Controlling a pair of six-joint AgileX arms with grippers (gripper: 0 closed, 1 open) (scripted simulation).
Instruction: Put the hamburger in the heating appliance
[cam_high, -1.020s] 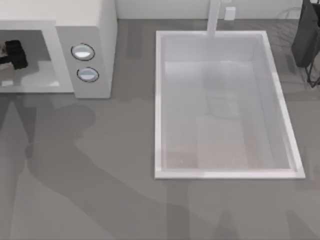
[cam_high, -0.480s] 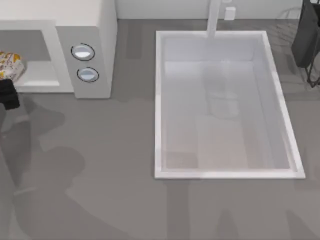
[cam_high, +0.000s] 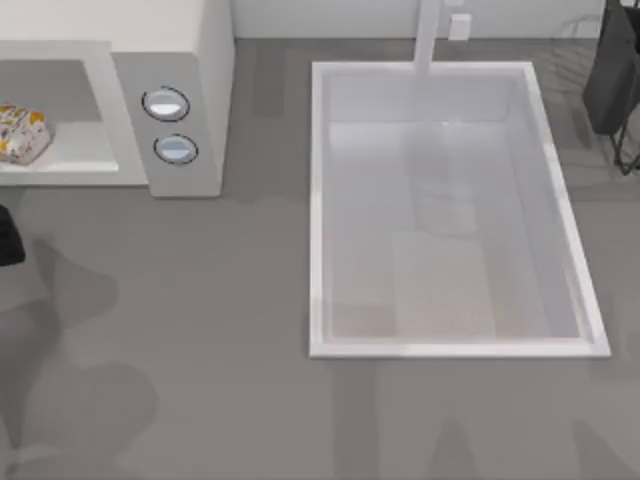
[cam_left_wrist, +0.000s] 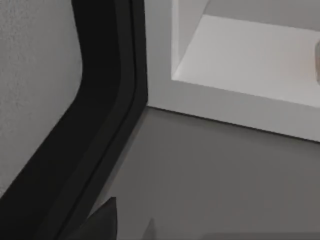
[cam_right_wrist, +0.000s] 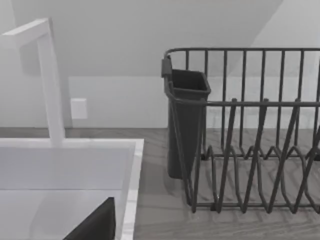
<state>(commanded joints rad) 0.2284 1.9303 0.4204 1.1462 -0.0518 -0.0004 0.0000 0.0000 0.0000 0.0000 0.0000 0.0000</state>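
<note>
The hamburger (cam_high: 22, 133), a pale bun with yellow-orange patches, lies on the floor of the white microwave's (cam_high: 190, 60) open front cavity at the table's far left, with nothing touching it. My left gripper (cam_high: 6, 238) is a black shape at the left edge of the top view, in front of the cavity and apart from the hamburger. The left wrist view looks at the cavity floor (cam_left_wrist: 260, 55) past a black curved frame (cam_left_wrist: 100, 105). My right gripper (cam_right_wrist: 95, 225) is out of the top view, facing the sink's right edge and the dish rack.
Two round silvery-blue knobs (cam_high: 166, 103) sit stacked on the microwave's panel. A white sink basin (cam_high: 318, 200) with a tap (cam_high: 428, 35) takes up the table's middle and right. A dark wire dish rack (cam_right_wrist: 250, 140) with a cup holder stands at the back right.
My left gripper has pulled out of the microwave cavity toward the table's front left edge. The hamburger stays behind on the cavity floor.
</note>
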